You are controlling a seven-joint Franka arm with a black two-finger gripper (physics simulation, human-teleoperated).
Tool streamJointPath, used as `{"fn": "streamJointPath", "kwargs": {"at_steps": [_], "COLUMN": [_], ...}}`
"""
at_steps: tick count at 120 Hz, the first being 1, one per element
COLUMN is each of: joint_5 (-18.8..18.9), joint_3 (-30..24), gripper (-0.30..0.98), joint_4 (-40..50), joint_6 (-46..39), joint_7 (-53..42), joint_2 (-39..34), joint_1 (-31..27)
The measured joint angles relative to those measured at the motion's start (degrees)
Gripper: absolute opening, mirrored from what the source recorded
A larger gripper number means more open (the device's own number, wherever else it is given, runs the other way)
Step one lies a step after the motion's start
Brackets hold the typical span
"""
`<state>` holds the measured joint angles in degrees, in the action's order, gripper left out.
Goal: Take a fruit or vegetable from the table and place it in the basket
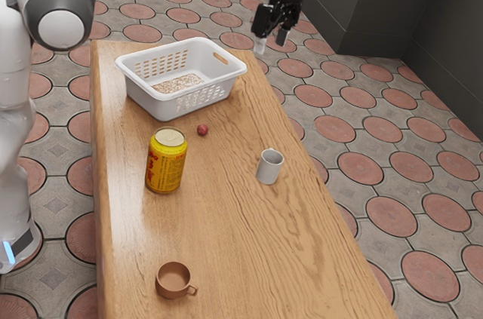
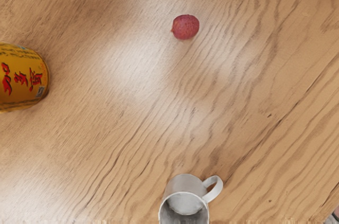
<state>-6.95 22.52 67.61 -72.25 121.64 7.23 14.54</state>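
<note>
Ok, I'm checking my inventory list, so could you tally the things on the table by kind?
Baskets: 1, the white basket
Cans: 1, the yellow can
Mugs: 2, the grey mug and the brown mug
Fruit: 1, the small red fruit
Total: 5

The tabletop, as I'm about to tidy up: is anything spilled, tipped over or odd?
Nothing stands out: the yellow can, gray mug and brown cup stand upright, the white basket sits flat, and I see no spill on the tabletop.
</note>
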Motion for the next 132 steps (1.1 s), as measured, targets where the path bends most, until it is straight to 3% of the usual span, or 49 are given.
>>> {"fn": "streamJointPath", "kwargs": {"at_steps": [42,55,70,78,82,132], "joint_5": [-4.61,-4.66,-2.18,-1.31,-0.99,-3.19], "joint_3": [2.53,3.90,2.25,-8.18,-11.13,-12.75], "gripper": [0.69,0.69,0.69,0.69,0.69,0.69], "joint_4": [2.03,3.66,26.62,35.97,38.11,57.91], "joint_6": [4.37,5.33,-0.77,-4.68,-6.36,-26.45], "joint_7": [7.37,4.14,-1.60,-4.68,-6.08,-20.66], "joint_2": [-5.49,-3.54,-17.85,-23.85,-25.31,-24.09], "joint_1": [6.00,3.29,-1.23,-11.02,-12.61,-17.14]}}
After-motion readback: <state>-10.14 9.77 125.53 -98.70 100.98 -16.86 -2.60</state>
